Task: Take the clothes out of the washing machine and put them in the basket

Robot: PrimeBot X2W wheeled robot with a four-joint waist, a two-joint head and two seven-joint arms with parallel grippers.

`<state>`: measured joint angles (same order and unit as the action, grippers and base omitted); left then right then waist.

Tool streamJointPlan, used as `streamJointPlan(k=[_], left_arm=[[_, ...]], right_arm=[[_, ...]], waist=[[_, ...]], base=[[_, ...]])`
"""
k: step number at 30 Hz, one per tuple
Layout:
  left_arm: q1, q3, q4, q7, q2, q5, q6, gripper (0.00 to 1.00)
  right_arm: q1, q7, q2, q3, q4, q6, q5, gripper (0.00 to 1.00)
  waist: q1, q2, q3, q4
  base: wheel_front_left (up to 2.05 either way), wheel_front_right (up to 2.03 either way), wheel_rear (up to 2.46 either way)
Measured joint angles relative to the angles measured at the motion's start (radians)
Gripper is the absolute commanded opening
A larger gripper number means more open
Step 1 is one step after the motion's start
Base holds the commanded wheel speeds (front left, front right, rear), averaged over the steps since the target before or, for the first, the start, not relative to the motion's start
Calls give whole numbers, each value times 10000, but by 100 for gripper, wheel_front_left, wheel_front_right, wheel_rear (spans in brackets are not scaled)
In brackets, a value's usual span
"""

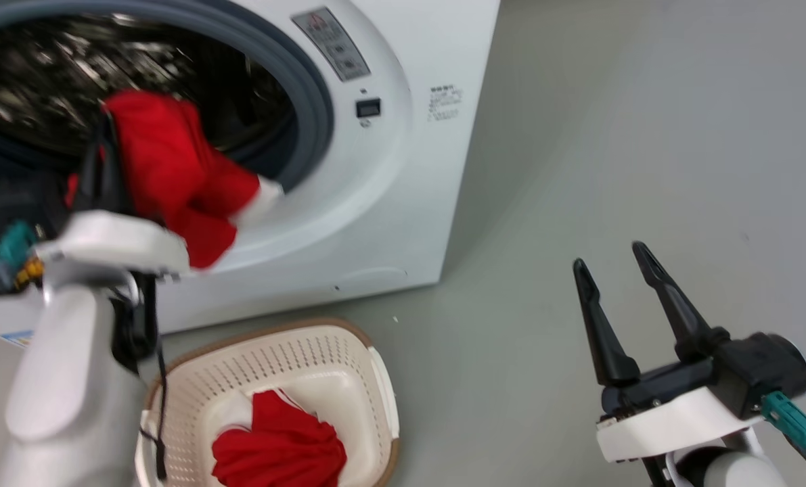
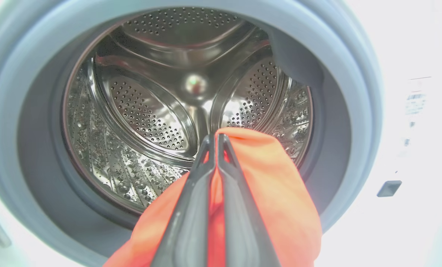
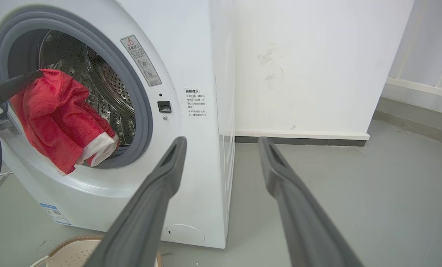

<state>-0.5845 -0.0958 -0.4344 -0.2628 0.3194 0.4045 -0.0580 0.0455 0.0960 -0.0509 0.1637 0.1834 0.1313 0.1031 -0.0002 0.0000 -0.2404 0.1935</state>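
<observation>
- Head view: nearest the lens, the pale left forearm (image 1: 57, 379) is seen rising to the left gripper (image 1: 105, 128). Its fingers are closed on a red garment (image 1: 172, 169) with a white cuff (image 1: 264, 196).
- The garment is held at the mouth of the washing machine (image 1: 403, 169), hanging over the lower door seal and partly outside the drum.
- The basket (image 1: 274, 328) is set on the floor just in front of the machine and below the held garment. A second red garment (image 1: 281, 446) is already lying in it.
- The right gripper (image 1: 609, 257) is held over bare floor, well apart from the machine. Its fingers are spread wide and nothing is held in them.
- Left wrist view: the left gripper (image 2: 215, 139) is shown with its fingers pressed together on the red garment (image 2: 272, 178). Behind it, no other clothing can be made out in the steel drum (image 2: 150, 111).
- Right wrist view: the right gripper (image 3: 221, 142) is seen open and empty. The red garment (image 3: 53, 115) is draped from the door opening, and a corner of the basket (image 3: 72, 252) is seen at the bottom edge.
- The step in hand is judged to be lifting this garment out. Next, it would need to be carried clear of the seal, lowered over the basket and let go.
- A grey warning label (image 3: 141, 61) with a red triangle and a block of small print (image 3: 195, 103) are fixed to the machine front. Neither can be read, and no brand name can be made out.
</observation>
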Motion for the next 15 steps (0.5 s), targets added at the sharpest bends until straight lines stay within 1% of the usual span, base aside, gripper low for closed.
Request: streamJointPlan(k=[6, 10, 13, 15], left_arm=[[1964, -35, 2065, 169, -105, -65, -554, 0], [3415, -188, 3310, 546, -328, -42, -936, 0], [4199, -397, 3971, 817, -464, -54, -1114, 0], [4688, -449, 4040, 909, -500, -33, -1214, 0]], right_arm=[[-478, -217, -2, -422, 299, -2, -33, 100], [-843, -416, -2, -568, 476, -2, -84, 100], [-932, -545, -2, -614, 581, -2, -178, 100], [-959, -627, 0, -594, 662, -2, -251, 100]], waist=[[-1, 0, 731, -518], [-3, 0, 1072, -869], [-1, 0, 1201, -1163], [-1, 0, 1240, -1337]], base=[[0, 0, 0], [0, 0, 0], [0, 0, 0], [0, 0, 0]])
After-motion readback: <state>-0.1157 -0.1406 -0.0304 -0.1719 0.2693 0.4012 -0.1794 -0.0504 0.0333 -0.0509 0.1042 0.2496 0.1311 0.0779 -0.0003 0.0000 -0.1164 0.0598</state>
